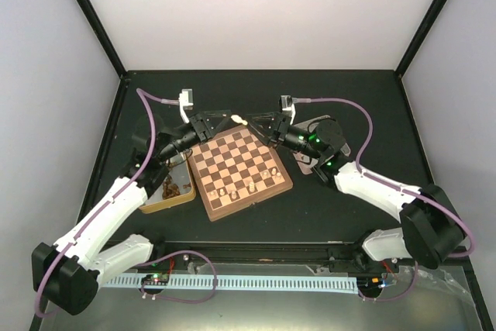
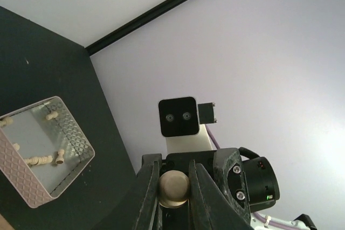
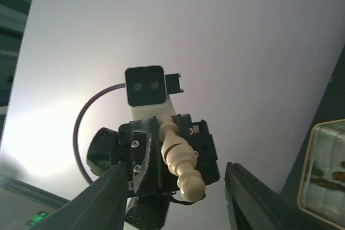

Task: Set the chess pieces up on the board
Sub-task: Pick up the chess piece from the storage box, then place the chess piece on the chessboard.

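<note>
Nearest the left wrist lens: left tool (image 2: 173,168), jaws closed on one held chessman (image 2: 173,189), seen end-on there as a round cream disc pinched between two dark fingers (image 2: 146,203). From the right wrist, same held chessman in profile: pale cream-beige turned wood, smooth, a stack of beads and thin rings, slim with a small knob at the far end, broader and rounded at the end toward the lens. Position: clear of the desk (image 1: 349,114), lying roughly level near the far corner of the board (image 1: 236,153), between the two tools. Right tool (image 3: 176,173), jaws spread wide, one finger (image 3: 105,200) at either side of its own view, neither touching the held chessman. Board: one, square, light tan and dark brown checks, reddish-brown rim, set cornerwise at mid-desk. Standing chessmen (image 1: 253,186): five discernible, tiny and pale, along the near-right rows of squares. Trays: two. Brass-coloured tray (image 1: 167,205) just left of the board, with dark pieces (image 1: 174,187), too small to count. Embossed metal tray (image 2: 32,187) on the desk right of the board, with loose chessmen (image 2: 38,160), five in sight, at least one on its side.
</note>
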`<act>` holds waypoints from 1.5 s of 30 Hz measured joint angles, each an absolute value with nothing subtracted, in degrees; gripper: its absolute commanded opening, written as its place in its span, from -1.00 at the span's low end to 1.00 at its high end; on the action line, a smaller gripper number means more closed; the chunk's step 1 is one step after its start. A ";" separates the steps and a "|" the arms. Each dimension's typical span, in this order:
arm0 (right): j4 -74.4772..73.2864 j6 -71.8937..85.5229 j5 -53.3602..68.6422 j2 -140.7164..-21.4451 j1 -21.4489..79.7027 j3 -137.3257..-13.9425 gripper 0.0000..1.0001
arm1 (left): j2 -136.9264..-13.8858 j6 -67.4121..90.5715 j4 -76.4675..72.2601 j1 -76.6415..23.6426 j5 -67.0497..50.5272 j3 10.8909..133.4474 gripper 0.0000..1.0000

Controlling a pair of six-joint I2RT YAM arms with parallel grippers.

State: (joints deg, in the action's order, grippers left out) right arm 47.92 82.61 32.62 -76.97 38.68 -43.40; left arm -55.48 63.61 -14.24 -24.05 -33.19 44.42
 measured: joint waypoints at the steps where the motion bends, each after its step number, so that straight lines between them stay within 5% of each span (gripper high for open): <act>1: 48.40 83.13 32.77 -77.10 38.79 -43.40 -0.06 | -55.48 63.79 -14.37 -24.05 -33.10 44.42 -0.97; 28: 46.17 84.93 32.03 -79.11 39.51 -44.25 -0.93 | -55.46 66.00 -16.73 -23.99 -32.16 42.17 -0.97; 37: 11.38 59.00 28.08 -76.51 39.46 -54.78 -0.94 | -49.43 47.81 2.28 -23.68 -20.62 43.35 -0.97; 45: -25.65 30.22 12.80 -85.36 40.82 -71.02 -0.94 | -43.05 33.39 14.79 -23.64 -8.82 44.88 -0.97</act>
State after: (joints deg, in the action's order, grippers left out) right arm -25.65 30.22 12.80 -85.36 40.82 -71.02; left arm -43.05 33.39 14.79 -23.64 -8.82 44.88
